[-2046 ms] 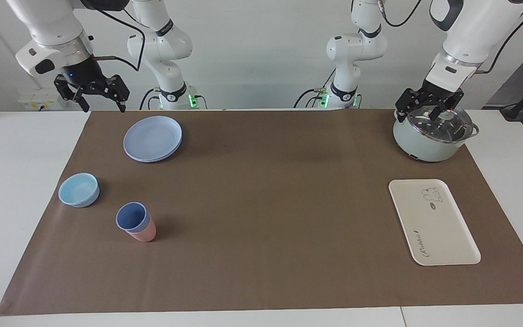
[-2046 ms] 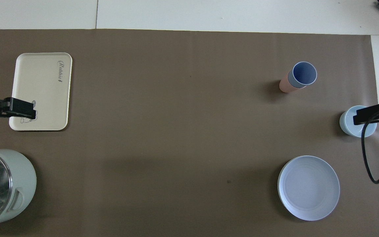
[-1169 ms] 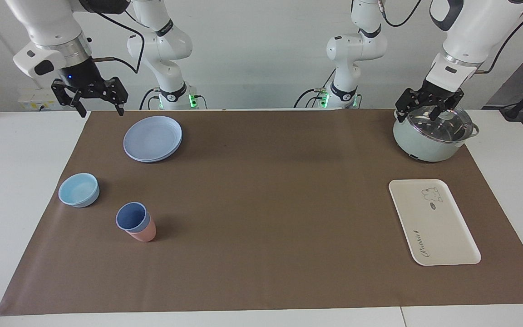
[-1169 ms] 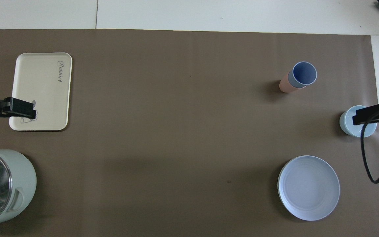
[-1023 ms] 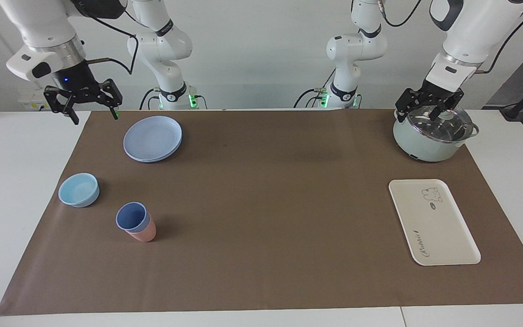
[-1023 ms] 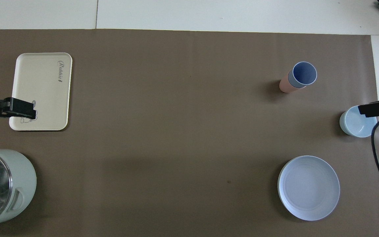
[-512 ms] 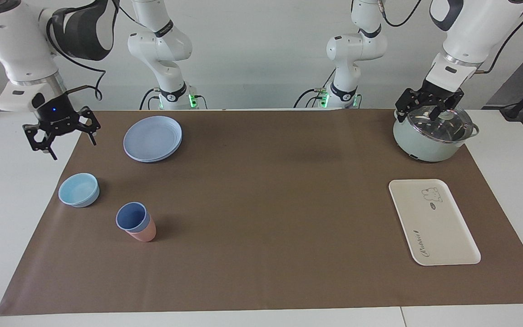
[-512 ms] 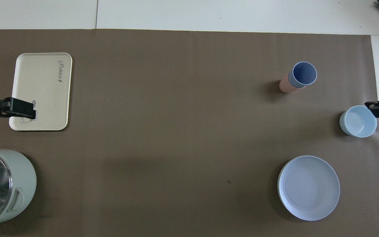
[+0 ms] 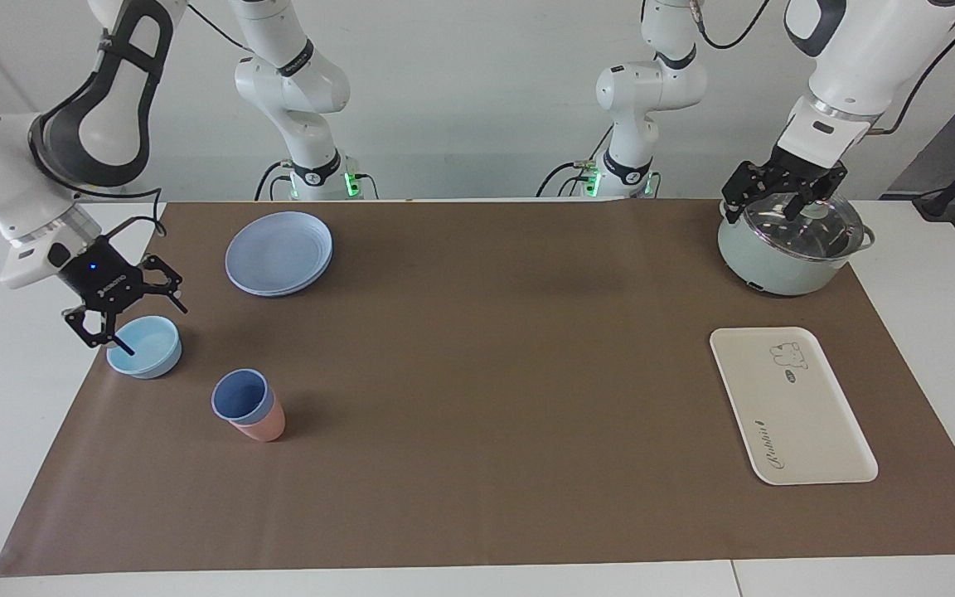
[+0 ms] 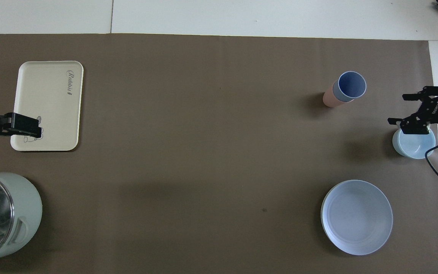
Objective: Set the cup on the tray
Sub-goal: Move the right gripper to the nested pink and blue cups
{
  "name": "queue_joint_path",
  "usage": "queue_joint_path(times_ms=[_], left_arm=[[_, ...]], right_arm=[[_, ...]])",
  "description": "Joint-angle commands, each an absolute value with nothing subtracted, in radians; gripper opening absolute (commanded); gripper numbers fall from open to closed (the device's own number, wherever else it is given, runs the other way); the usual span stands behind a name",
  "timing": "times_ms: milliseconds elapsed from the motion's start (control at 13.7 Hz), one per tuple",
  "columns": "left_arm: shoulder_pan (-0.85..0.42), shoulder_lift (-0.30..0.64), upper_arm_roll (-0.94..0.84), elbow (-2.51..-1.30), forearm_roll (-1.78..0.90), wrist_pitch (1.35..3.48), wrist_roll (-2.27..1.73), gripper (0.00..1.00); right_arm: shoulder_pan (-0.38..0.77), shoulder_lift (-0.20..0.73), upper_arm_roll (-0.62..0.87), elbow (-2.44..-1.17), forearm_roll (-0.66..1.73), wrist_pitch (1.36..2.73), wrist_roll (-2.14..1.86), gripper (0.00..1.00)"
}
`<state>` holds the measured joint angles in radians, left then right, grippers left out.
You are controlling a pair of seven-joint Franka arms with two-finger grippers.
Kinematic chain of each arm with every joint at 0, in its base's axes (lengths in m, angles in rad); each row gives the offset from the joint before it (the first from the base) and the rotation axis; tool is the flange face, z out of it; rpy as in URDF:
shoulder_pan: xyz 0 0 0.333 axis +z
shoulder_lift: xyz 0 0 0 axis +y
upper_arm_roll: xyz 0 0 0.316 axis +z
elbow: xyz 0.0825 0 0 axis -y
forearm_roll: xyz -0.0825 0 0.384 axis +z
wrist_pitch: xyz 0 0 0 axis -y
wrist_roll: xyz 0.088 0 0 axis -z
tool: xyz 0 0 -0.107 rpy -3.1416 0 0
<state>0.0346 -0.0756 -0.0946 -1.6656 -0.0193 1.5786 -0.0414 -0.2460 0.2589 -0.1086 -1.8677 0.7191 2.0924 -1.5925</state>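
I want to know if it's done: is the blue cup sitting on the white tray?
No, the cup is nested in a pink cup on the brown mat, toward the right arm's end, apart from the empty tray.

Only the top of the periwinkle cup shows, since it sits nested in the salmon-pink tumbler. From overhead the green pot is chopped off by the frame edge, and the left gripper covers most of the little animal drawing on the tray. The right gripper blocks a bit of the light-blue bowl. The tray's script is too small to read.
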Motion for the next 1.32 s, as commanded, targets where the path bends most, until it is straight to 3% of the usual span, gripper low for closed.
queue_joint_path(times_ms=[0, 146, 585, 1242], left_arm=[[0.04, -0.104, -0.095, -1.695, -0.006, 1.578, -0.035, 1.0], [0.04, -0.104, -0.095, -1.695, -0.006, 1.578, -0.035, 1.0], [0.04, -0.104, -0.095, -1.695, -0.006, 1.578, -0.035, 1.0], [0.04, -0.104, -0.095, -1.695, -0.006, 1.578, -0.035, 1.0]], right_arm=[[-0.259, 0.34, -0.095, -1.848, 0.846, 2.066, -1.681, 1.0], [-0.261, 0.406, -0.097, -1.832, 0.934, 2.039, -1.751, 1.0], [-0.252, 0.478, -0.064, -1.813, 1.118, 2.017, -1.877, 1.0], [-0.242, 0.5, -0.055, -1.809, 1.25, 2.002, -1.985, 1.0]])
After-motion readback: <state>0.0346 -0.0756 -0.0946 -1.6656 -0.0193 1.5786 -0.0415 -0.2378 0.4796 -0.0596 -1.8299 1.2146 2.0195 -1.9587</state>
